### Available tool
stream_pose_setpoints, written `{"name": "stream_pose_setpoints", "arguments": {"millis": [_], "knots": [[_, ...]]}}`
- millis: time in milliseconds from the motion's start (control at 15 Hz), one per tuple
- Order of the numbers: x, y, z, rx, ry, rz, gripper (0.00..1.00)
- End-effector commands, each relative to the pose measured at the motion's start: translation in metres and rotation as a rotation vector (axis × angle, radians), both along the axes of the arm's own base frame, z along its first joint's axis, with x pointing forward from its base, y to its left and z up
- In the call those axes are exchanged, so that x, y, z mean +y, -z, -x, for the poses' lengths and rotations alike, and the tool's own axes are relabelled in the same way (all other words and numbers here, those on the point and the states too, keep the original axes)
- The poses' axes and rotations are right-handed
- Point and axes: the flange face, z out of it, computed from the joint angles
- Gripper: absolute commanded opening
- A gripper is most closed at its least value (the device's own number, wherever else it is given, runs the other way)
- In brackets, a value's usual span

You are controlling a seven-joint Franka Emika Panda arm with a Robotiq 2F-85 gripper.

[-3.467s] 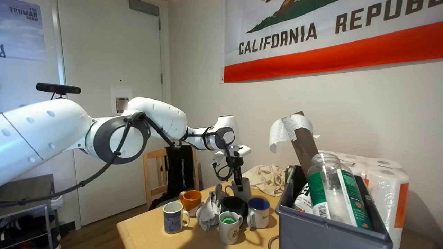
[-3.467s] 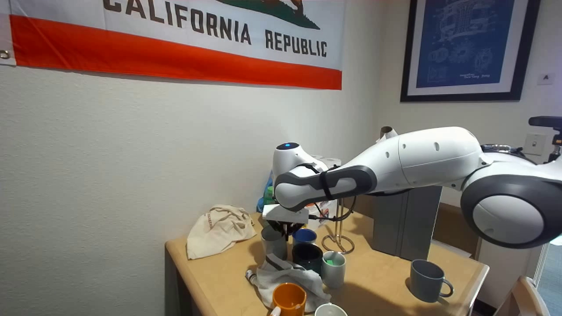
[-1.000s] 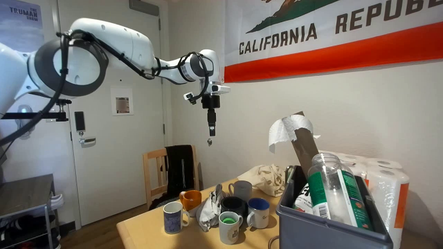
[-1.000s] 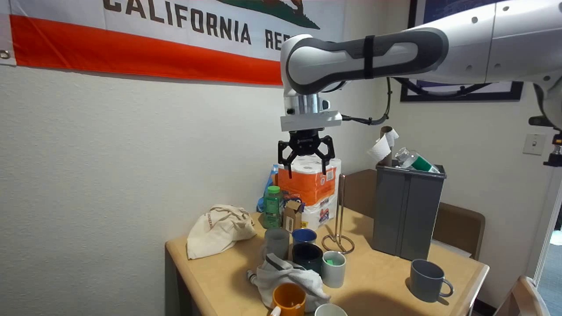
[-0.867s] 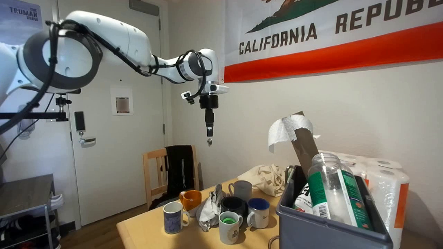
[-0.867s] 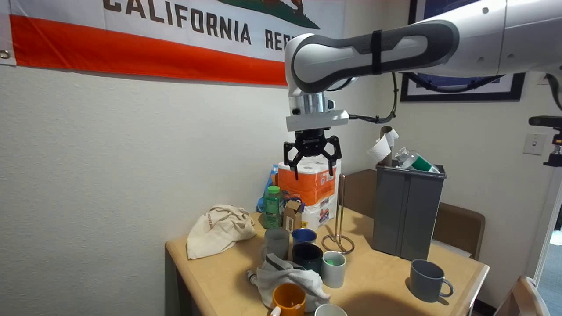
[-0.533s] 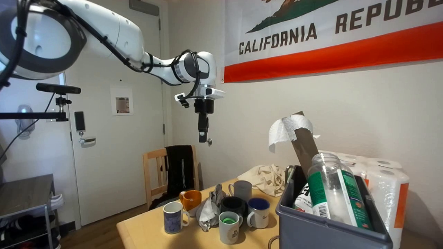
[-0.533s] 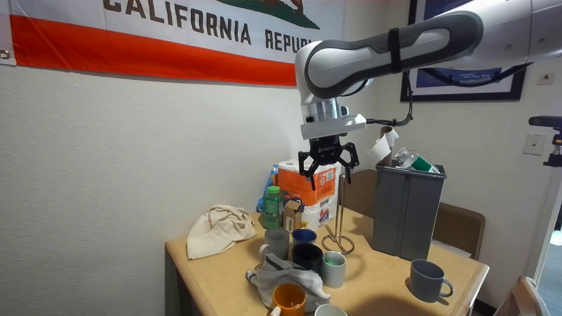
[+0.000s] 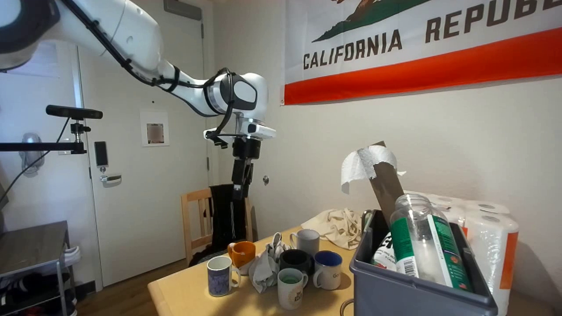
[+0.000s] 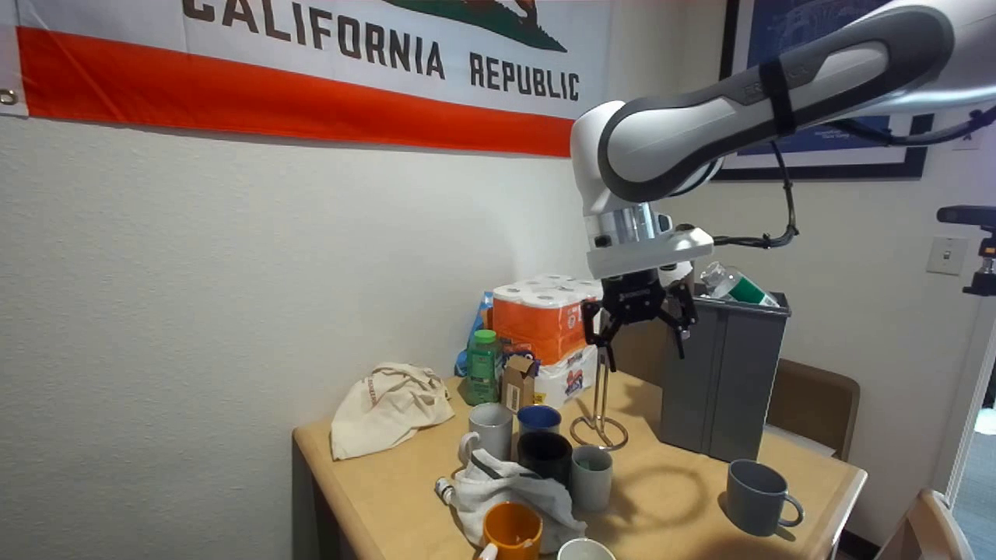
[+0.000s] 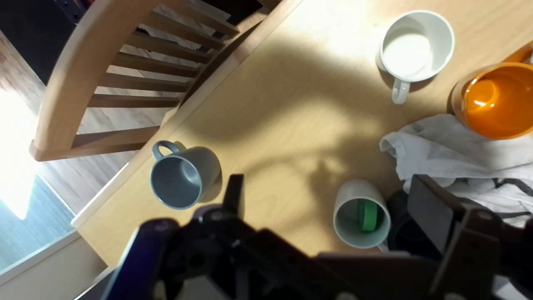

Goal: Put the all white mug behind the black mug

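Note:
The all white mug (image 9: 308, 241), plain and looking pale grey in this light, stands upright on the table; in an exterior view it is right behind the black mug (image 9: 295, 260). In an exterior view the all white mug (image 10: 492, 430) sits at the back left of the black mug (image 10: 545, 457); whether they touch I cannot tell. My gripper (image 10: 647, 360) hangs well above the table, away from both, fingers wide apart and nothing held. In the wrist view a finger of my gripper (image 11: 329, 181) partly covers the black mug (image 11: 411, 239); the all white mug is out of this view.
Close around the black mug are a mug with something green inside (image 9: 285, 298), a blue-lined mug (image 9: 328, 276) and a crumpled cloth (image 10: 510, 498). An orange mug (image 9: 243, 253), a patterned mug (image 9: 218, 278), a grey mug (image 10: 755, 498), a wire stand (image 10: 601, 420) and a grey bin (image 10: 720, 381) also stand here.
Earlier my gripper was down at the all white mug. It has since risen off, open, and swung away from the wall, sinking slightly over the last second. The mug stays standing.

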Motion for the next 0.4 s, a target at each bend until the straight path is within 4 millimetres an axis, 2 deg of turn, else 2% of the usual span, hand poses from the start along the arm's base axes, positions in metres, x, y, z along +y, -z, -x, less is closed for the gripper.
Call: {"name": "stream_pose_setpoints", "arguments": {"millis": [0, 333], "knots": [[-0.014, 0.011, 0.051, -0.022, 0.021, -0.014, 1.0], [-0.023, 0.029, 0.089, -0.032, 0.019, -0.023, 1.0]]}}
